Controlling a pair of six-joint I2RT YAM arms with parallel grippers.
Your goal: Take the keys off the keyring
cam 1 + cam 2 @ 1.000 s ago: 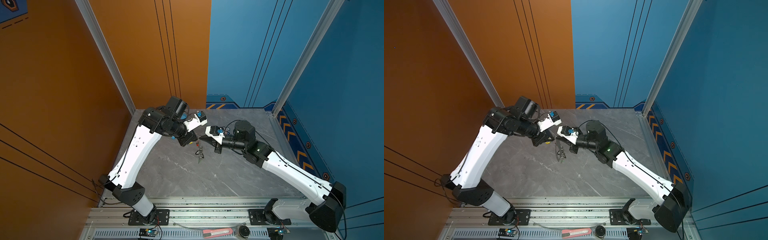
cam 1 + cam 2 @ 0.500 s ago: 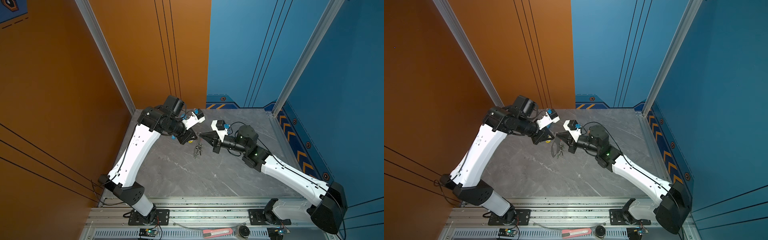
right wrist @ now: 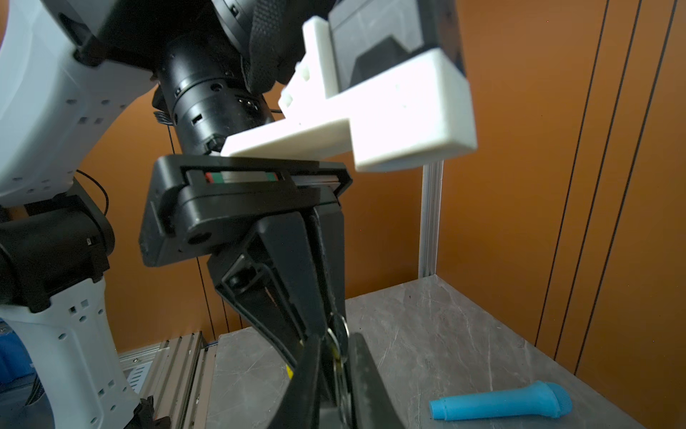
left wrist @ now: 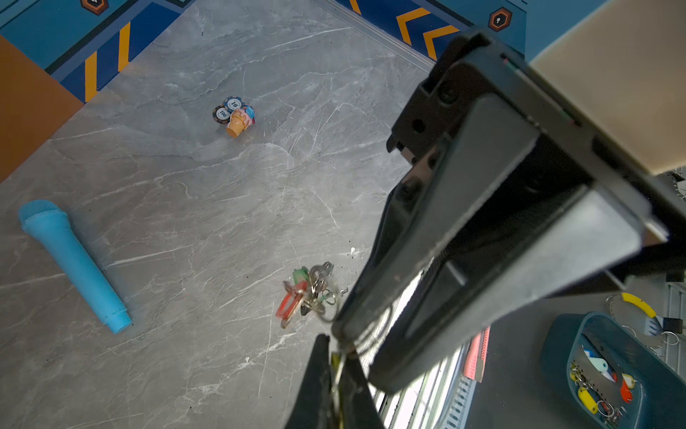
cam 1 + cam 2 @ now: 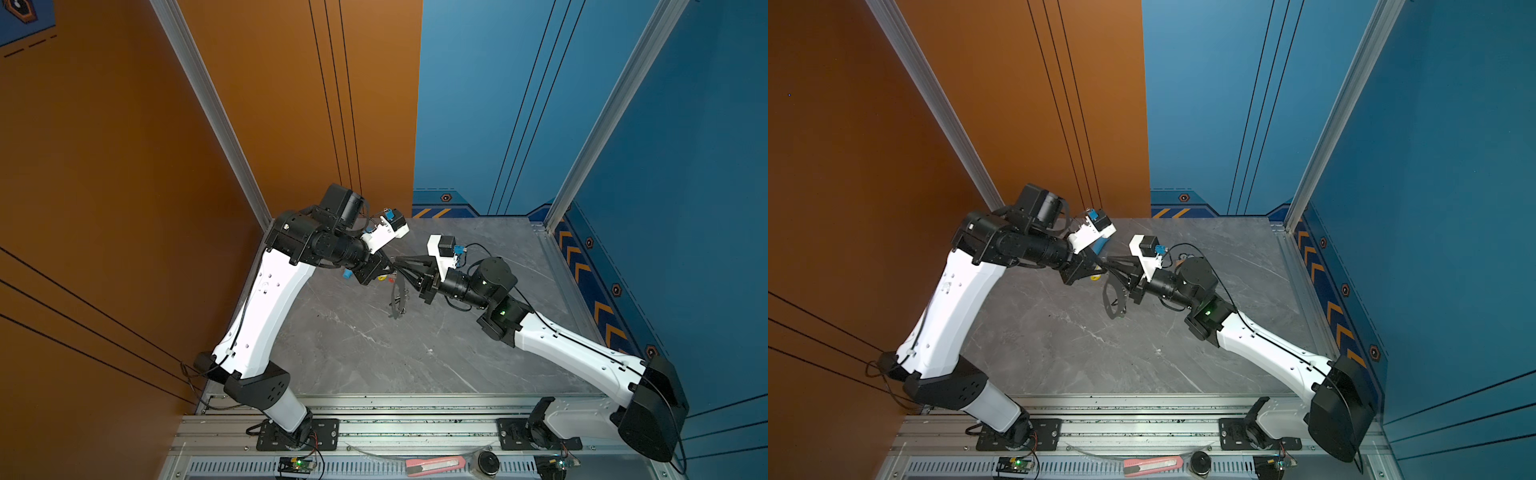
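The left claw [image 3: 336,324] is pinching tight on a small silver split ring [image 3: 338,331]. The right claw [image 3: 336,375] is standing narrowly parted around it; whether it is gripping cannot be told. The flat grey oval metal keyring [image 5: 397,303] and red- and green-tagged silver keys [image 4: 302,295] are hanging beneath them, above the grey marble tabletop [image 5: 374,353].

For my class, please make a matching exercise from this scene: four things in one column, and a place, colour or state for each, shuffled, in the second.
Things
1. microphone
2. left gripper
3. keys
4. poker chips

Place, colour or state
A. beside a toy ice-cream cone
B. light blue, lying on the table
C. bunched, with red and green tags
D. shut on the keyring

Pairs: 1-B, 2-D, 3-C, 4-A
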